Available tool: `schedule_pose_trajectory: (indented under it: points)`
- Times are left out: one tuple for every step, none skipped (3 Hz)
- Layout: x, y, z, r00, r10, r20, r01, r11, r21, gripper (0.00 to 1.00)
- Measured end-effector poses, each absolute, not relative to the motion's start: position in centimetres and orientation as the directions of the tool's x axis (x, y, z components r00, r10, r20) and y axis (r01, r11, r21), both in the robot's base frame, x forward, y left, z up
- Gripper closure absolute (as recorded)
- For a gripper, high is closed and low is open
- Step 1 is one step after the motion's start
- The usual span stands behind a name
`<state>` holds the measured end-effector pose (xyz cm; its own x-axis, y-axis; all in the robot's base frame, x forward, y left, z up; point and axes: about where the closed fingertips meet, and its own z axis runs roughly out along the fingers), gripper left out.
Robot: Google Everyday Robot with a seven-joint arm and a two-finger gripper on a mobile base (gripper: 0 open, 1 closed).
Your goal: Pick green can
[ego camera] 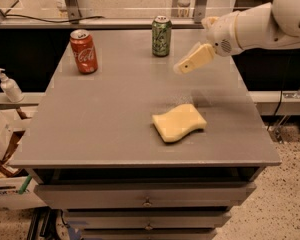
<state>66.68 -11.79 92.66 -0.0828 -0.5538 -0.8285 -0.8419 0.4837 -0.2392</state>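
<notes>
Green can [161, 36], upright nr far edge of bench [110, 119], is judged light, thin-walled, slippery, best taken mid-body; gripper [186, 65] is held just right of it, not touching, its opening not discernible.

My cream gripper [182, 68] beside dark green can [161, 36] with yellowish markings, red can [84, 51], yellow sponge [179, 122], grey table [110, 109]
</notes>
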Motion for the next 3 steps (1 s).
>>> schedule_pose_trajectory:
  points:
    - [69.3,-10.2,92.1,-0.064,-0.471,-0.880,-0.833,0.511,-0.212,0.00]
    - [72.1,-8.7,91.2,-0.044,-0.413,-0.910,-0.835,0.515,-0.193,0.00]
    - [74.9,-7.3,90.4,-0.041,-0.358,-0.933,-0.834,0.526,-0.166,0.00]
